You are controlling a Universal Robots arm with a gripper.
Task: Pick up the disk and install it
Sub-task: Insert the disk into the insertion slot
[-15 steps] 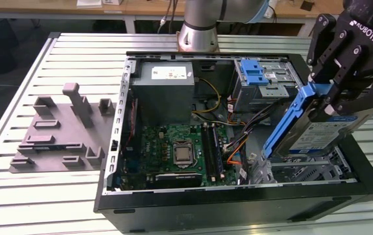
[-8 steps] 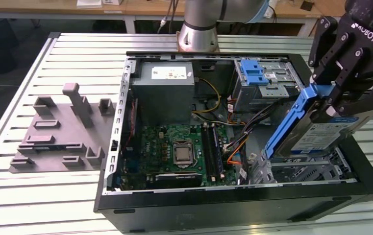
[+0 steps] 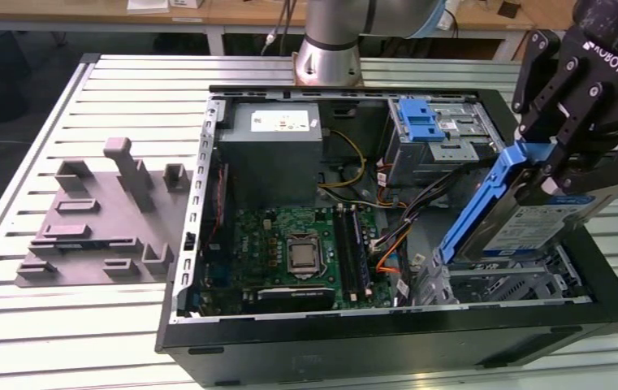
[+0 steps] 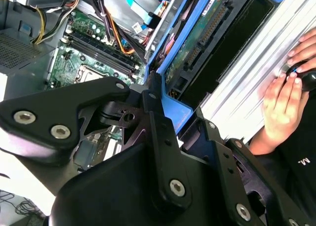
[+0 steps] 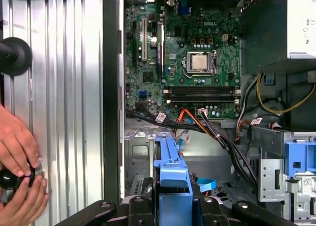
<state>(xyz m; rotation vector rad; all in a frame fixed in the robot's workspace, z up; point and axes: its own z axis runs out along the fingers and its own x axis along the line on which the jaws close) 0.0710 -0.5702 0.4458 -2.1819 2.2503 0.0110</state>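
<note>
So the gripper (image 3: 560, 166) has its fingers clamped tight on the top end of the disk (image 3: 534, 226), squeezing it by the blue frame. The disk hangs tilted over the corner of the open computer case (image 3: 395, 327) at the exterior view's right. Its lower end dips just inside, next to the bundle of cables (image 3: 422, 195) and above a metal bay (image 3: 503, 284). The motherboard (image 3: 298, 252) sits well off to the side. In the first wrist view a person's hands (image 5: 19, 157) rest on a black knob (image 5: 9, 179) on the slatted table (image 5: 64, 87) beside the case.
</note>
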